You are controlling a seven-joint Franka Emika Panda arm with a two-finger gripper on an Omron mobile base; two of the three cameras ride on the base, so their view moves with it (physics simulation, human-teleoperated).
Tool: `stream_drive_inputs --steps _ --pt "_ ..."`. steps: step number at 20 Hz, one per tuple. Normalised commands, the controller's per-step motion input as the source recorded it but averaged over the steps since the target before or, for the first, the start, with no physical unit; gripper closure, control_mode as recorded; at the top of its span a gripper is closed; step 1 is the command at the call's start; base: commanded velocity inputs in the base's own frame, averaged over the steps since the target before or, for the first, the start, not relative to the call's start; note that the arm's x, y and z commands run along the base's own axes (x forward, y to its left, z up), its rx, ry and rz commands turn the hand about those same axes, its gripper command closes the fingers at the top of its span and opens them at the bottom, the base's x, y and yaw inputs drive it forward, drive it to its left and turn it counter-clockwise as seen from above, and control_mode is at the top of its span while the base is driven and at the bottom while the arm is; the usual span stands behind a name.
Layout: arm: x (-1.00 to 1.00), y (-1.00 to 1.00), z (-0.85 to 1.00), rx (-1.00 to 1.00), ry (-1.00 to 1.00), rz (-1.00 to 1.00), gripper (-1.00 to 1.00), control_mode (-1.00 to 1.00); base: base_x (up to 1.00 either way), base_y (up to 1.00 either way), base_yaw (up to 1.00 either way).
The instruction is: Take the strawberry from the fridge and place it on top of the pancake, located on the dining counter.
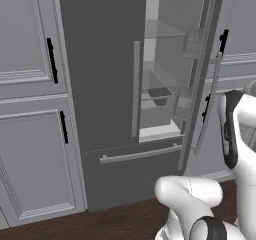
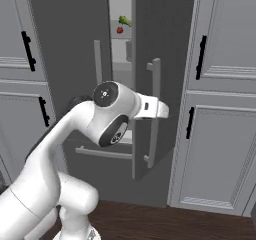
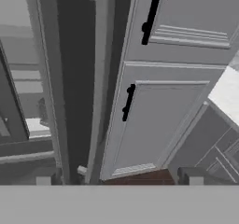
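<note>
The fridge is tall and dark grey, its left door shut and its right door swung partly open. Through the gap, the tiny red strawberry sits on an upper shelf, just below a green vegetable. My gripper hovers beside the open door's long pale handle, at about mid height. In the hand view my gripper is open, its tips wide apart with nothing held, facing the door's edge and handle. The pancake and the dining counter are out of view.
Pale grey panelled cabinets with black handles flank the fridge on the left and the right. A drawer with a horizontal bar lies below the doors. Glass shelves and bins fill the pale interior. The floor is dark wood.
</note>
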Motion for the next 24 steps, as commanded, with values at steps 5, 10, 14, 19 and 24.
stream_drive_inputs --steps 5,10,14,19,24 --pt "0.14 1.00 0.10 -0.66 0.26 0.08 -1.00 -1.00 0.00 0.00 0.00" --pt "0.51 0.77 0.00 -0.60 0.09 0.22 -1.00 -1.00 0.00 0.00 0.00" --pt "0.10 0.67 0.04 -0.58 0.26 0.15 -1.00 -1.00 0.00 0.00 0.00" --pt "0.23 0.35 0.00 -0.24 0.42 0.01 -1.00 -1.00 0.00 0.00 0.00" --pt "0.56 0.00 0.02 -0.17 0.66 0.00 -1.00 -1.00 0.00 0.00 0.00"
